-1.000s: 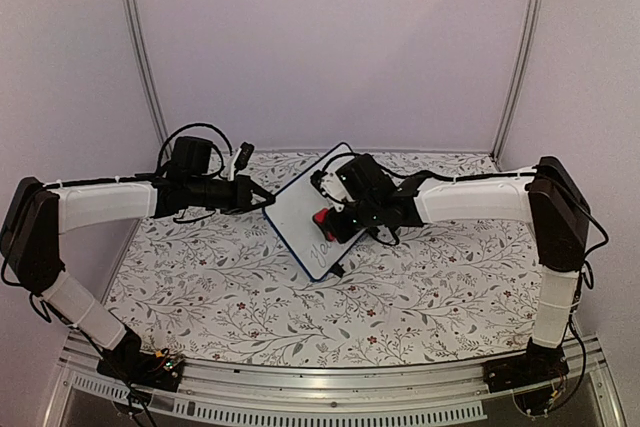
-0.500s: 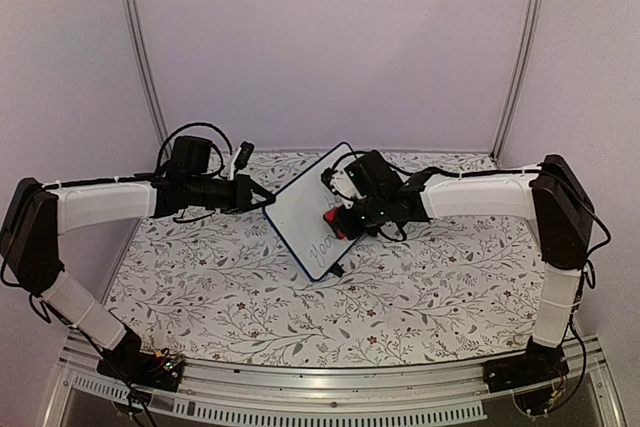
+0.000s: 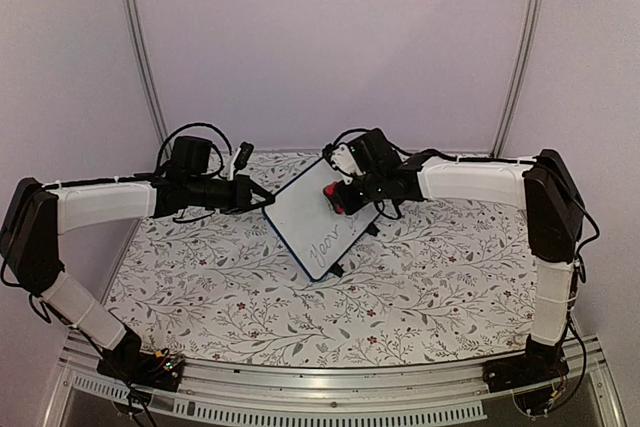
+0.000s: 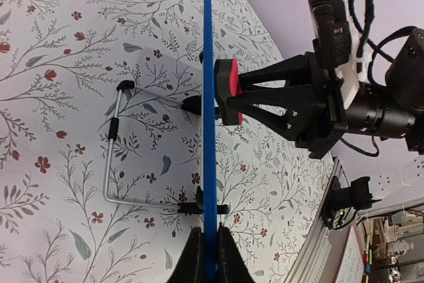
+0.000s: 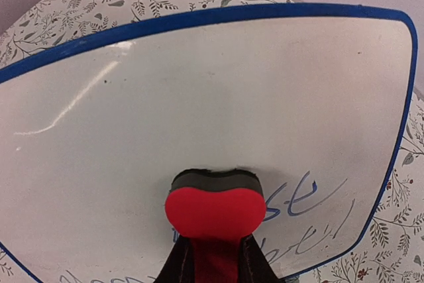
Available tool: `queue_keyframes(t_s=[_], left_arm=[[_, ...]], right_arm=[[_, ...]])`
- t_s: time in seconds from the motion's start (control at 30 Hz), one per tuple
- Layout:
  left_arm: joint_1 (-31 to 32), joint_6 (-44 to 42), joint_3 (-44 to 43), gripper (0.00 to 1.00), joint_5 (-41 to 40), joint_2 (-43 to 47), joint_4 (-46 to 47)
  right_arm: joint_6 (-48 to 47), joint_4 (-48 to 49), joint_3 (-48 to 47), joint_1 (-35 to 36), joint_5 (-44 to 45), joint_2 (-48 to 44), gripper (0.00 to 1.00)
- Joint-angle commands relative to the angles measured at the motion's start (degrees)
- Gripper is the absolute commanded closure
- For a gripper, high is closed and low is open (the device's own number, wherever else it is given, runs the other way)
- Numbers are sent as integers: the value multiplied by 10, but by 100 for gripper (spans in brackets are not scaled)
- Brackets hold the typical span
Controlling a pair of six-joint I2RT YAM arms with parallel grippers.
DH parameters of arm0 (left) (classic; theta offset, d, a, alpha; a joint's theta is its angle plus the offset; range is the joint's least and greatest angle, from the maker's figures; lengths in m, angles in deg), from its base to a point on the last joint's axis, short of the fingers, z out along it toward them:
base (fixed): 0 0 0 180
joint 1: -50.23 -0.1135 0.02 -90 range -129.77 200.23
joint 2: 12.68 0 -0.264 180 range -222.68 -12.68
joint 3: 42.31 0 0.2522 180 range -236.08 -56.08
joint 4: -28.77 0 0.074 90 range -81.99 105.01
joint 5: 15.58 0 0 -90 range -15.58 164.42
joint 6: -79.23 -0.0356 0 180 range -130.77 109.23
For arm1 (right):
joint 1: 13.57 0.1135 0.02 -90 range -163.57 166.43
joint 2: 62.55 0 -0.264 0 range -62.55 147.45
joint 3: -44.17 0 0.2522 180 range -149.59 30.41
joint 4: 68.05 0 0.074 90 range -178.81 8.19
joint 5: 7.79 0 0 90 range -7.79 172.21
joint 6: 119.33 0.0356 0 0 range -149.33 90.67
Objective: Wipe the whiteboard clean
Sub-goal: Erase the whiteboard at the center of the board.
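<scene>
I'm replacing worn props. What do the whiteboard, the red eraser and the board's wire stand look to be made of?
The whiteboard: glossy white panel with a glare streak, likely coated; blue rim, probably plastic. The eraser: red body, plastic or foam, with a dark felt-like pad against the board. The stand: thin silvery bent rod, apparently metal, with black caps.

You'll see the whiteboard (image 5: pixel 199 97) glossy and smooth, catching a light streak; the red eraser (image 5: pixel 215 211) looks matt, the desk (image 3: pixel 420 287) matt floral-printed.
</scene>
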Motion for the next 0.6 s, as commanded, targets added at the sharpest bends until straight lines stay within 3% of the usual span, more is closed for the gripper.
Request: queue_keyframes(t_s=[0.0,0.33,0.57], left_arm=[[0,-3,0,95,21,14,20],[0,1,2,95,27,13,25],[0,0,2,95,25,15,25]], right_arm=[[-2,0,41,0,-18,2,96],[34,47,168,0,-19,-52,96],[28,30,109,1,-28,-37,95]])
